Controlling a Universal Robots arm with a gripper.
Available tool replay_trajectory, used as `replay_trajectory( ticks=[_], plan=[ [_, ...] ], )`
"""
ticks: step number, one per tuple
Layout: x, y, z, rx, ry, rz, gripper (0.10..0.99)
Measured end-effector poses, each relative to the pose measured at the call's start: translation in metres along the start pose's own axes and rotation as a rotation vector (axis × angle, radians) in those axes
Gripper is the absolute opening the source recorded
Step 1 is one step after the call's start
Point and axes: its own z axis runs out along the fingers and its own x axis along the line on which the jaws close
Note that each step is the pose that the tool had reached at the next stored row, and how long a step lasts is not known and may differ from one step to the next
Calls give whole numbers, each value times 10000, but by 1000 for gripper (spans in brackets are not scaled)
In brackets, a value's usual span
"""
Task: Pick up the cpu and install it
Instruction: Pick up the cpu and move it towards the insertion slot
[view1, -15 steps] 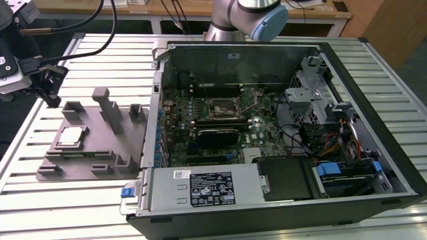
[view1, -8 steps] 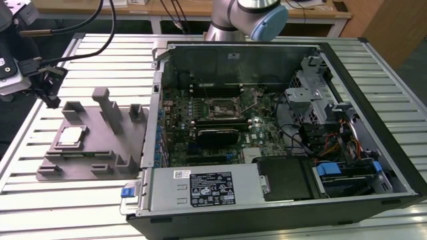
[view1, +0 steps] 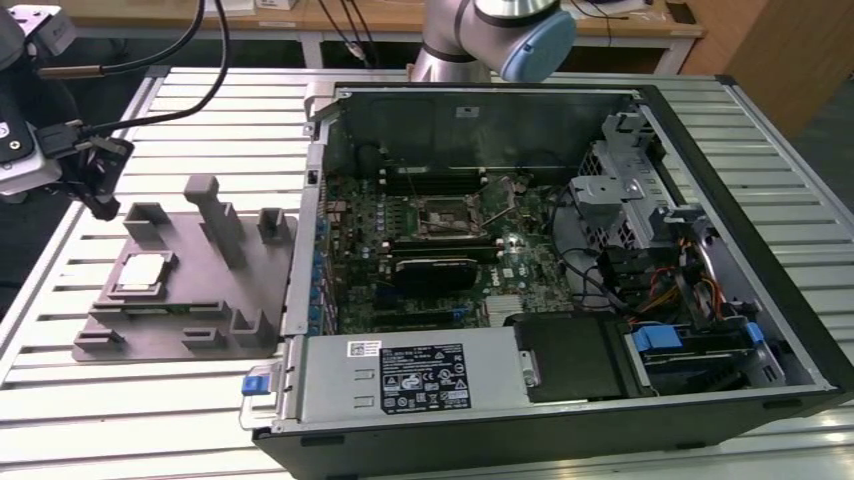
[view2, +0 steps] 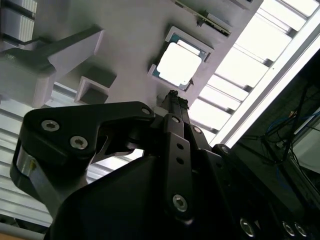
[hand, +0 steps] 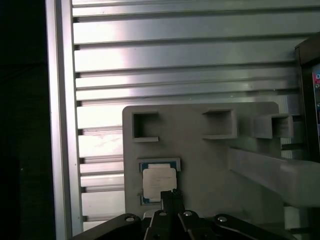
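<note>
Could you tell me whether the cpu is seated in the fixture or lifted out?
Seated: the cpu lies flat in the grey fixture's recess, gripper apart from it.

Three eyes: one high and wide, two tight on the wrist.
Exterior view: staring steeply down on the open computer case (view1: 534, 250), grey fixture (view1: 187, 290) at nine o'clock from it. First wrist view: close, nearly straight down past the gripper (hand: 171, 196). Second wrist view: slanting along its flank. Shared by all three: the cpu (view1: 140, 275) (view2: 179, 64) (hand: 159, 182) on that fixture.
</note>
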Motion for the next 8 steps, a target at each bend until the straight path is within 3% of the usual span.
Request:
replay_trajectory(
  ticks=[8],
  plan=[
    [36,-5,52,0,-1,0,106]
  ],
)
